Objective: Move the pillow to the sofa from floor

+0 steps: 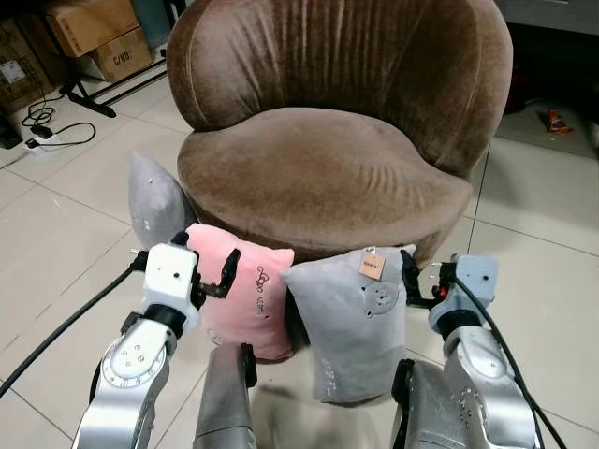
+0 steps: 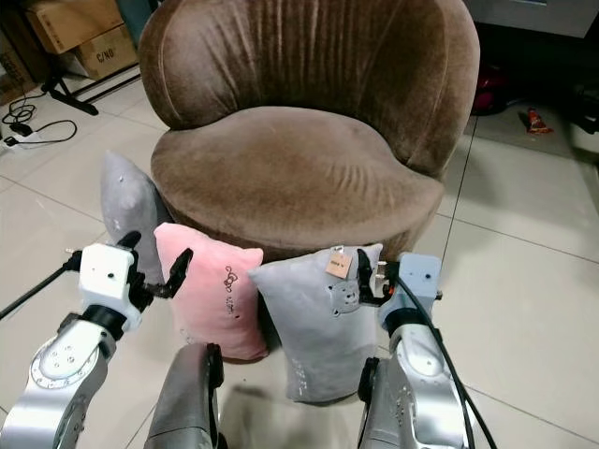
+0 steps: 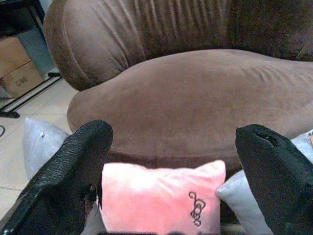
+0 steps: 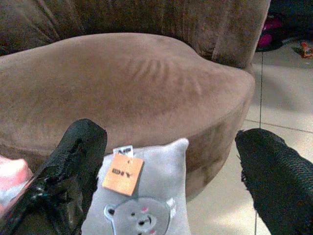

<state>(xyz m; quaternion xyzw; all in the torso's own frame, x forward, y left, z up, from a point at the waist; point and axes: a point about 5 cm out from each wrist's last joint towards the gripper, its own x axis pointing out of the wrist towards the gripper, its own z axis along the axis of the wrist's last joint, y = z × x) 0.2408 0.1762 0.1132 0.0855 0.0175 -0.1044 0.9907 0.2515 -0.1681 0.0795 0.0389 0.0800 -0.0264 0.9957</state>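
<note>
Currently, step: approach/pre-grasp, nothing lifted yet; all pillows are resting on the floor [image 1: 75, 206], leaning against the front of the sofa [image 1: 328, 159].
Left hand [image 1: 208, 273]: fingers spread wide, hovering just above the top edge of the pink pillow [image 1: 245, 295]; in the left wrist view it's framing that pillow [image 3: 161, 196] between both fingers, not touching it as far as I can tell.
Right hand [image 1: 423, 281]: also spread, sitting at the upper right corner of the grey bear pillow [image 1: 351, 323], near its orange tag [image 1: 372, 266]; contact w/ fabric unclear.
Pillow positions: pink one upright at centre-left, grey bear pillow just beside it on the robot's right, edges touching; a plain grey pillow [image 1: 154, 201] is tucked behind, to the left.
Next move (judgement): lower a hand over a top edge, pinch the fabric, lift, then carry fwd onto the seat; soft fabric may slip or sag, so a deep bite is needed.
Count: pillows 3 (1 pink, 2 grey); sofa 1; hands 2; cardboard boxes [image 1: 98, 33] approx. 2 at back left.
</note>
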